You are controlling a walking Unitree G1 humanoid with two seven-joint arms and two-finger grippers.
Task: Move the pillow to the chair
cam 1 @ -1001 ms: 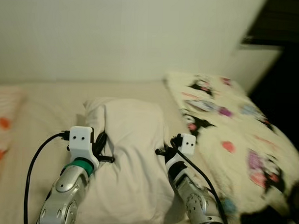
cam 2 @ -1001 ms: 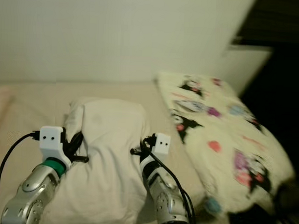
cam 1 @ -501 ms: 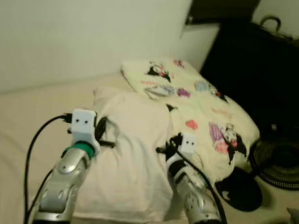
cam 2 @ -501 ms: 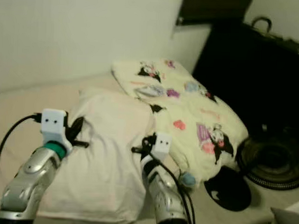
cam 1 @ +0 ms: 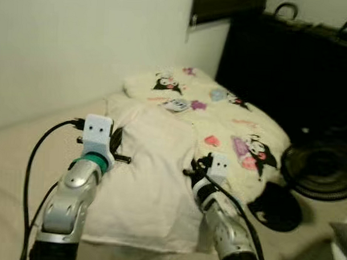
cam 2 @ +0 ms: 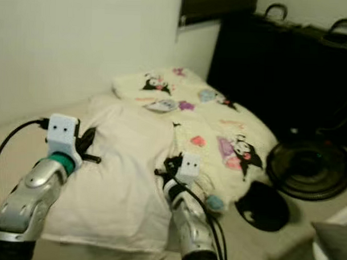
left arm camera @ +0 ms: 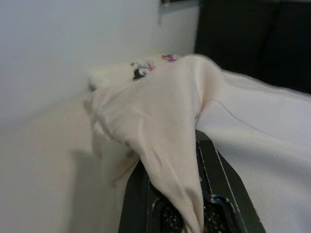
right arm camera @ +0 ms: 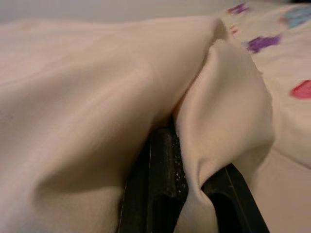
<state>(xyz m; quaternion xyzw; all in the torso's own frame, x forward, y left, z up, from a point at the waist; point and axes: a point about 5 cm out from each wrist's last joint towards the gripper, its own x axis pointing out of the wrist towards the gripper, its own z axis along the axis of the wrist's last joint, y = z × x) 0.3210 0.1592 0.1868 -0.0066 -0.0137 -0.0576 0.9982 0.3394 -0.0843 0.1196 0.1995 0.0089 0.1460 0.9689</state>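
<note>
The left end effector (cam 1: 117, 152) pinched a fold at the left edge of the cream pillow (cam 1: 152, 180), which was held between both arms over the bed (cam 1: 13, 158). The right end effector (cam 1: 195, 168) pinched the pillow's right edge. Just beyond lay a cartoon-print blanket (cam 1: 236, 138). Further right, a round black fan (cam 1: 320, 172) sat on the floor before dark furniture (cam 1: 295, 71).
</note>
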